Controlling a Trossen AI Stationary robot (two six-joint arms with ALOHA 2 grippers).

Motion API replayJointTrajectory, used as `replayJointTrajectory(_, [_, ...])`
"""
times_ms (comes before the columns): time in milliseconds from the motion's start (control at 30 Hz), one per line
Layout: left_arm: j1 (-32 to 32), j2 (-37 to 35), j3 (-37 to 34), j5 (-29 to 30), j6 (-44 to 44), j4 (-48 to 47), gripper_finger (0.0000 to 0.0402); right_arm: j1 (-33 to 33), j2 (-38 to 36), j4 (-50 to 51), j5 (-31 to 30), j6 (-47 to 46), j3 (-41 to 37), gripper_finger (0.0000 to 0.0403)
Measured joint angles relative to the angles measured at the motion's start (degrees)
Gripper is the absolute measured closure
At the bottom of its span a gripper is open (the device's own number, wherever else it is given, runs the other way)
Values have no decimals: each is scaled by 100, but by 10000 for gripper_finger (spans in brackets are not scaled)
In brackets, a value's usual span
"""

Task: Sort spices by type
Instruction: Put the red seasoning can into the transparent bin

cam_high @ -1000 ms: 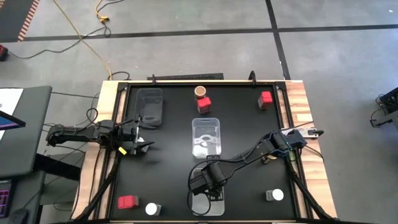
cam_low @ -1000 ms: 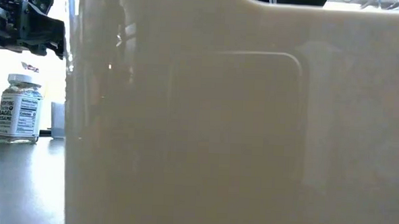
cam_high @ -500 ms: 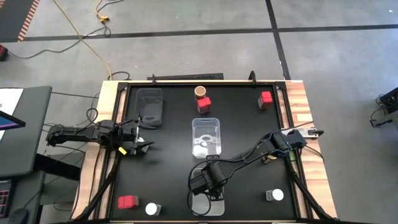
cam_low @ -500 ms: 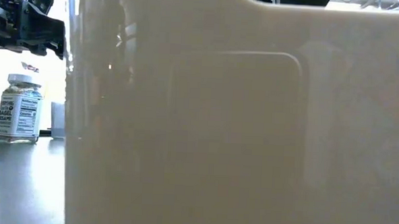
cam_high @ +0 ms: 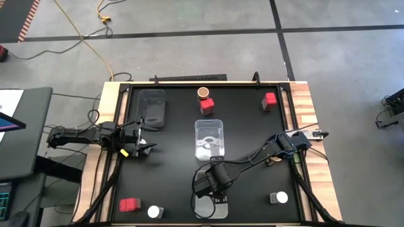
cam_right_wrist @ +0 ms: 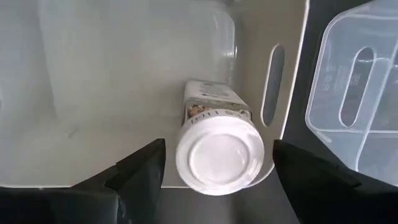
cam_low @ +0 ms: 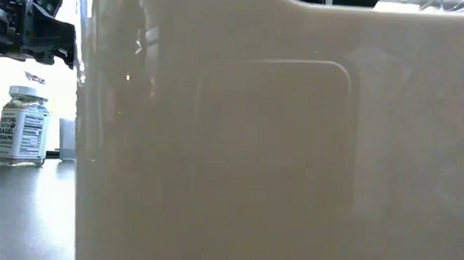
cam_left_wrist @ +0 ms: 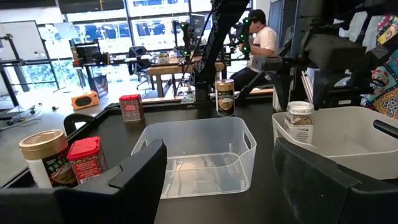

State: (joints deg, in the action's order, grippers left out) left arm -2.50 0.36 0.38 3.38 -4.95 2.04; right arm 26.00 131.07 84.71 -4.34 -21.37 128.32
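Observation:
In the right wrist view a round white-lidded jar (cam_right_wrist: 219,151) stands on its base inside the near off-white tub (cam_right_wrist: 124,74). My right gripper (cam_right_wrist: 219,163) hangs over it, open, one finger on either side of the lid and apart from it. In the high view the gripper (cam_high: 214,188) is over that tub (cam_high: 210,208). My left gripper (cam_high: 148,149) waits open at the table's left side. Loose on the table are two brown-topped jars (cam_high: 203,93), three red boxes (cam_high: 207,104) (cam_high: 271,99) (cam_high: 130,204) and two white-lidded jars (cam_high: 153,212) (cam_high: 278,198).
An empty clear tub (cam_high: 209,139) sits mid-table and a third tub (cam_high: 153,107) at the far left. The near tub's wall (cam_low: 278,148) fills most of the low view, with one jar (cam_low: 22,125) beside it. A person (cam_left_wrist: 261,37) is in the room beyond the table.

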Motion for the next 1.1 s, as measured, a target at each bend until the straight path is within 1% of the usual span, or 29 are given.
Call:
replayJointTrajectory(233, [2,0,0,0,0,-1,120,1,-2,326,0,-156,661,67])
replayJointTrajectory(333, [2,-2,0,0,2,0,120,49,-212,378,-10,-323,581,68])
replayJointTrajectory(400, [1,0,0,0,0,-1,120,78,-350,447,-48,-597,568,69])
replayJointTrajectory(467, [0,0,0,0,1,-2,120,127,-460,528,-205,-1095,568,69])
replayJointTrajectory(567, [2,0,0,0,0,-2,120,276,-613,534,-734,-1879,563,68])
replayJointTrajectory(700, [0,0,0,0,0,-2,120,682,-741,532,-1943,-2736,563,69])
replayJointTrajectory(733, [0,0,0,0,0,-2,120,794,-752,532,-2146,-2890,563,69])
replayJointTrajectory(833, [1,0,0,0,2,-1,120,1099,-799,528,-2501,-3407,478,69])
replayJointTrajectory(900, [2,0,0,0,0,-2,120,1289,-883,516,-2795,-3800,245,69])
replayJointTrajectory(967, [2,0,0,0,0,-2,120,1484,-1053,526,-2914,-4296,-202,69])
replayJointTrajectory(1100, [2,0,0,0,0,-2,120,1961,-1627,517,-2991,-5601,-1561,69])
